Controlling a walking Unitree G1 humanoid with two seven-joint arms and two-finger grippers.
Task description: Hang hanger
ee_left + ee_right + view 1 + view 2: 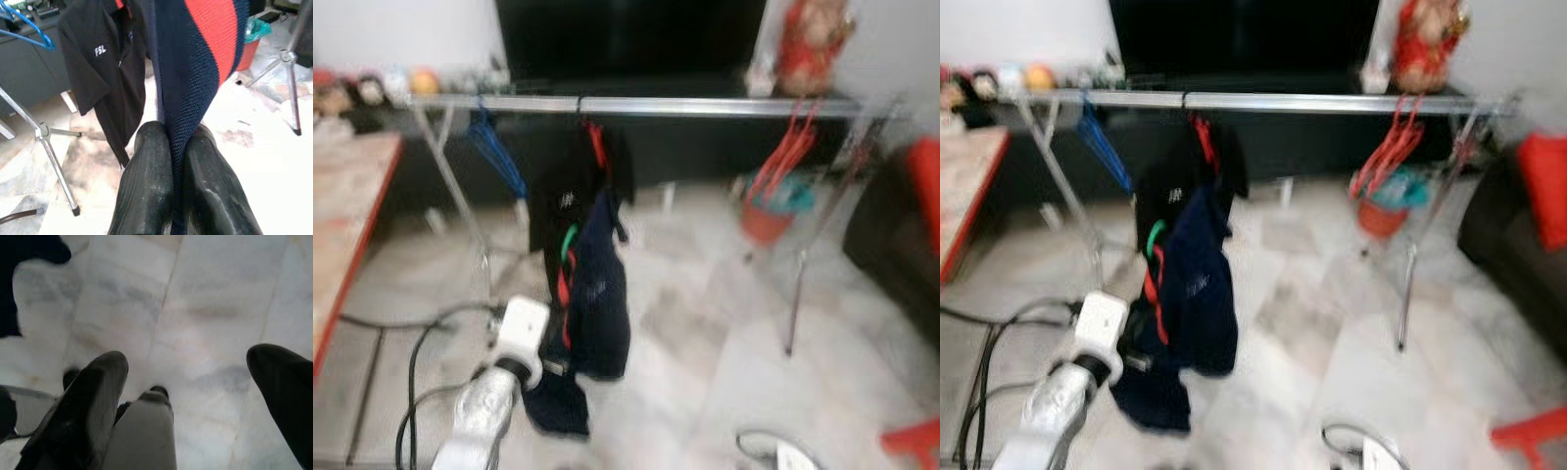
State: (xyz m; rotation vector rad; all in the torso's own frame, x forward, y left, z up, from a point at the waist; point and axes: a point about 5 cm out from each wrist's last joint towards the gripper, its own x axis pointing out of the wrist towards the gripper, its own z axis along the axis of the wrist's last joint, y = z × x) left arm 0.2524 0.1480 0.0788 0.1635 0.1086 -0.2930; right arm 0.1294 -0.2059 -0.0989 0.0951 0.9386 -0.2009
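Left gripper fingers squeezed on navy-red shirt, below silver rail. Wrist view: black shirt beside it. Right gripper fingers wide apart over floor.

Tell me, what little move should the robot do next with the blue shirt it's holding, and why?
Probably lift it toward the silver rail. The left pincer is shut on the navy shirt, which droops low, its hem near the floor, well under the rail. There looks to be free rail between the black shirt and the red hangers.
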